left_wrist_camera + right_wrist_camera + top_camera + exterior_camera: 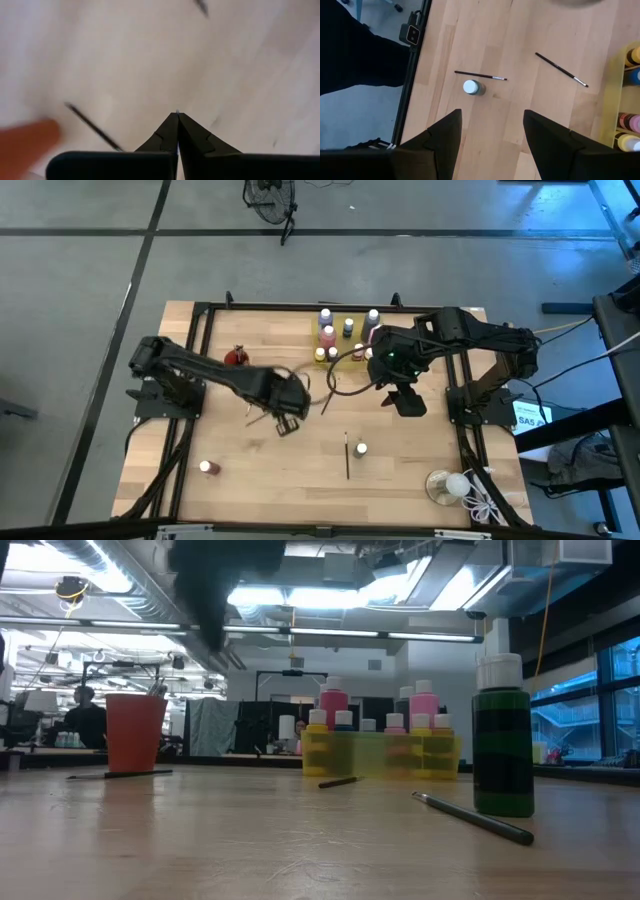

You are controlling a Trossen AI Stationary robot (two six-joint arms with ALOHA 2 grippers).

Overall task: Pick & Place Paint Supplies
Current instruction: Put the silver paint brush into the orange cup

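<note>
The left pincer (177, 116) is seen pressed fully shut over the pale wooden counter (260, 470), a paintbrush held, another thin dark paintbrush (92, 126) lying just beside it. The right pincer (492, 131) is partly open above a white-capped green bottle (472, 87).

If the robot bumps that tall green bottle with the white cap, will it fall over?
Probably, if bumped high. The green bottle stands upright on the table, taller than it is wide, so a push near its cap would likely tip it. A push low down might just slide it on the smooth wood. Once over, its round body would probably roll, maybe against the paintbrush lying beside it.
</note>
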